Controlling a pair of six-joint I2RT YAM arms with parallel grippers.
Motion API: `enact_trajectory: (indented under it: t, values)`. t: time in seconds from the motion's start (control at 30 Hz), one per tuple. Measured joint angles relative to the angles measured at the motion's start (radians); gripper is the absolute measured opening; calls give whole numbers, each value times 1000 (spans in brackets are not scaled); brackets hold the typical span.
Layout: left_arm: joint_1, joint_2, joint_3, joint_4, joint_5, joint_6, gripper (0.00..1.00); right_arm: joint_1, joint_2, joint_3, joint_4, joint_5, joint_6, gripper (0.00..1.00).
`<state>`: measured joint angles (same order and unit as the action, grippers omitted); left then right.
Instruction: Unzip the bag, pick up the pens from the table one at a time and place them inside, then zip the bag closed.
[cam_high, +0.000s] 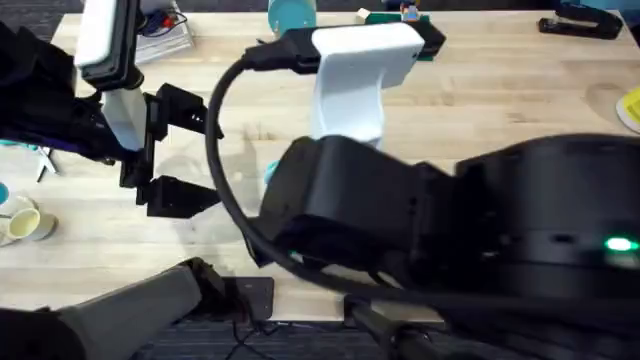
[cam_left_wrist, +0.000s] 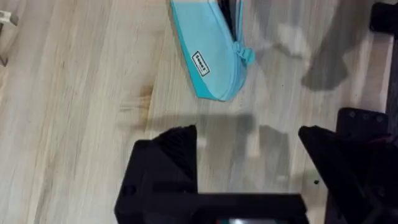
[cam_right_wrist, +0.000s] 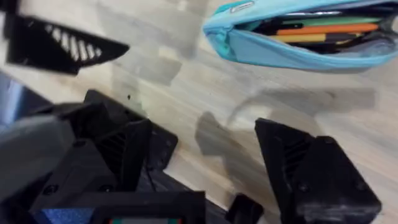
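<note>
Overhead cam sat above arm bases, looked down and forward across table (cam_high: 520, 90); right arm rose close under lens, blocked 3 to 6 o'clock.
Left wrist cam looked steeply down, close to tabletop; bag (cam_left_wrist: 208, 53) at 12 o'clock, above own left gripper (cam_left_wrist: 249, 155).
Right wrist cam sat low, close, more oblique; open bag mouth at 1 o'clock, pens (cam_right_wrist: 323, 30) visible inside, right gripper (cam_right_wrist: 205, 155) at bottom edge.
Shared: both wrist views covered bag and surrounding wood.
</note>
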<state>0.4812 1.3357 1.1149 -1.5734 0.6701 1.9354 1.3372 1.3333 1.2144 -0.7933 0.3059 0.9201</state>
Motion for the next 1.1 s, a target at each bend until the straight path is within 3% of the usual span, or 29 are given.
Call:
enact_trajectory:
  t: [0.63,1.1]
  values:
    - [0,0,0,2,0,3,990,0,197,0,144,59,75,997]
    - [0,0,0,3,0,3,990,-8,317,0,220,207,79,996]
